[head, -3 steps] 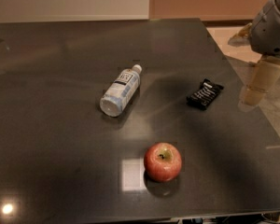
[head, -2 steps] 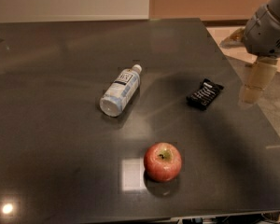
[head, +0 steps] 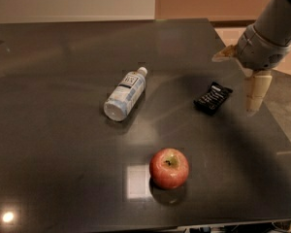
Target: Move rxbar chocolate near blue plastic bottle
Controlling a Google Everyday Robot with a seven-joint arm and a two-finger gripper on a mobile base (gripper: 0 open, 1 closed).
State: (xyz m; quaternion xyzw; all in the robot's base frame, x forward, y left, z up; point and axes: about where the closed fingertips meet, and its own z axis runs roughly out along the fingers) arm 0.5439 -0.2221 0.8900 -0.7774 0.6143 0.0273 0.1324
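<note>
The rxbar chocolate (head: 212,97), a flat black bar with white lettering, lies on the dark table (head: 53,144) at the right. The blue plastic bottle (head: 125,93) lies on its side near the table's middle, with its white cap pointing to the far right. It is well left of the bar. My gripper (head: 241,73) hangs above the table's right edge, just right of the bar and not touching it. Its two beige fingers are spread apart with nothing between them.
A red apple (head: 169,167) stands near the front of the table, below and between the bottle and the bar. The table's right edge runs just under the gripper, with lighter floor (head: 286,96) beyond it.
The gripper has shifted slightly left and down, closer to the bar. The bar, bottle and apple have not moved.
</note>
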